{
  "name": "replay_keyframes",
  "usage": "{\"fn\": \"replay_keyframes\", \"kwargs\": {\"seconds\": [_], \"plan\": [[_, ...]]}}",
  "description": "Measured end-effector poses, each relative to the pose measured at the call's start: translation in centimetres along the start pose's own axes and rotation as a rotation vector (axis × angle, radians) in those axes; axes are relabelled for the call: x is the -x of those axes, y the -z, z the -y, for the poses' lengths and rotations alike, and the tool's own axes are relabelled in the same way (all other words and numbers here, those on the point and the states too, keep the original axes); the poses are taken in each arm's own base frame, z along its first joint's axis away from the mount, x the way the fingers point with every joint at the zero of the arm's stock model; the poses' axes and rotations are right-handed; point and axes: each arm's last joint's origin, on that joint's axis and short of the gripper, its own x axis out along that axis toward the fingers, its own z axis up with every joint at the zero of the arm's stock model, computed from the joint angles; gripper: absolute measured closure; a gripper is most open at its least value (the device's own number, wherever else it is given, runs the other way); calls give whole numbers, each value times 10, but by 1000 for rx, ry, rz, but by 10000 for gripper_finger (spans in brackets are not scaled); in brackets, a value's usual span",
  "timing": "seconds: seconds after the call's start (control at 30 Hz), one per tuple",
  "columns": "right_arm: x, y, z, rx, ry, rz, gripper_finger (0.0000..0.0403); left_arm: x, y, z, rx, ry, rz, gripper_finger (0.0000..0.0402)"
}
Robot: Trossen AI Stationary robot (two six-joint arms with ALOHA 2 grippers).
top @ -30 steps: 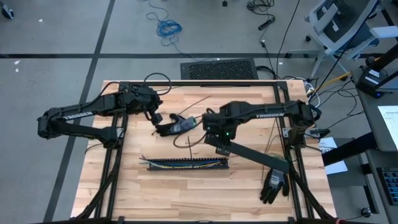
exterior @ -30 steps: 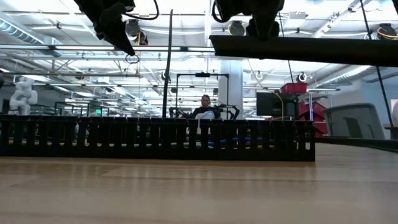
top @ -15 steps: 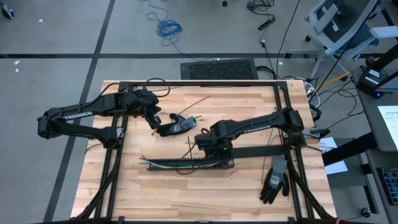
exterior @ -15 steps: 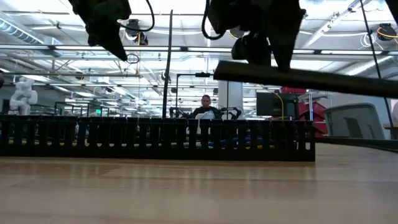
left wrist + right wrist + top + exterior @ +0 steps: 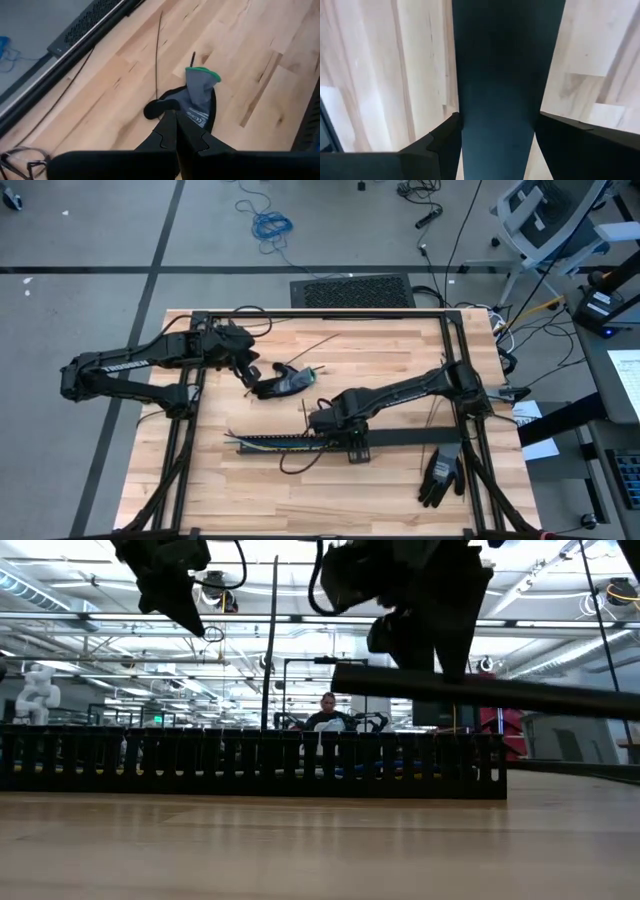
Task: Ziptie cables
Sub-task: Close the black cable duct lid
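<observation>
The right gripper (image 5: 352, 448) grips a long black cover strip (image 5: 415, 437) across its width, at the three o'clock end of the cables (image 5: 285, 442), which lie along nine-to-three in the duct (image 5: 260, 446). Farther, at eleven o'clock, the left gripper (image 5: 250, 374) is closed, empty.

L pincer (image 5: 176, 131) shut, raised at table's rear, R pincer (image 5: 495, 135) clamped, low over centre

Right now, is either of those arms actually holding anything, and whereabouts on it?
The right gripper holds a long flat black bar, its fingers clamping the bar's two edges near the end over the slotted duct. The left gripper is shut, holding nothing.
</observation>
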Motion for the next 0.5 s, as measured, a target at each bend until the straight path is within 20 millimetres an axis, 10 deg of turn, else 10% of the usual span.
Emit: {"fn": "replay_keyframes", "kwargs": {"seconds": [0.5], "plan": [[-21,-11,5,-117,0,-31,206,0,0,0,-63,-5,-2,401]]}}
